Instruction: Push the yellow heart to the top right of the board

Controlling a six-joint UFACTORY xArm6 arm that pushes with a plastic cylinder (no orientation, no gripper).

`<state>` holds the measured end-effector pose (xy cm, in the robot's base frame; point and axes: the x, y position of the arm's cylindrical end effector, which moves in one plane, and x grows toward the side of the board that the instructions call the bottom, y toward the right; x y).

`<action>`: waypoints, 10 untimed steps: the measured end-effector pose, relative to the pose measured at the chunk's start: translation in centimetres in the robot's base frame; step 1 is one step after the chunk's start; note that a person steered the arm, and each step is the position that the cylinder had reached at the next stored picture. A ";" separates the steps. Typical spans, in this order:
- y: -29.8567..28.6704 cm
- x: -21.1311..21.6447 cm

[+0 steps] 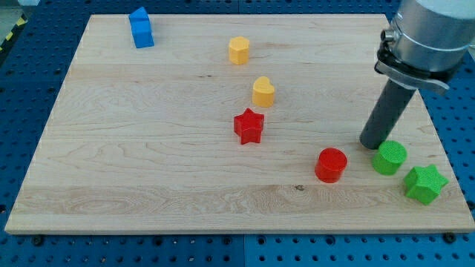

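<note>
While my tip [371, 144] touches the green cylinder [389, 157], the yellow heart [263, 92] lies well left.

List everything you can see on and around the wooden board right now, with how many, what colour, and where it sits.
wooden board: 1, pale wood, fills most of the view
blue pegboard table: 1, blue, under and around the board
blue block: 1, blue, the view's top left
yellow pentagon-like block: 1, yellow, top centre
yellow heart: 1, yellow, centre, below it
red star: 1, red, just below the heart
red cylinder: 1, red, lower right
green cylinder: 1, green, right of the red cylinder
green star: 1, green, bottom right
my tip: 1, dark rod, beside the green cylinder's upper left
</note>
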<state>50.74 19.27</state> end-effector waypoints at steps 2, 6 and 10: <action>-0.3 -0.2; -2.4 -1.6; -12.0 -4.1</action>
<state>46.61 7.23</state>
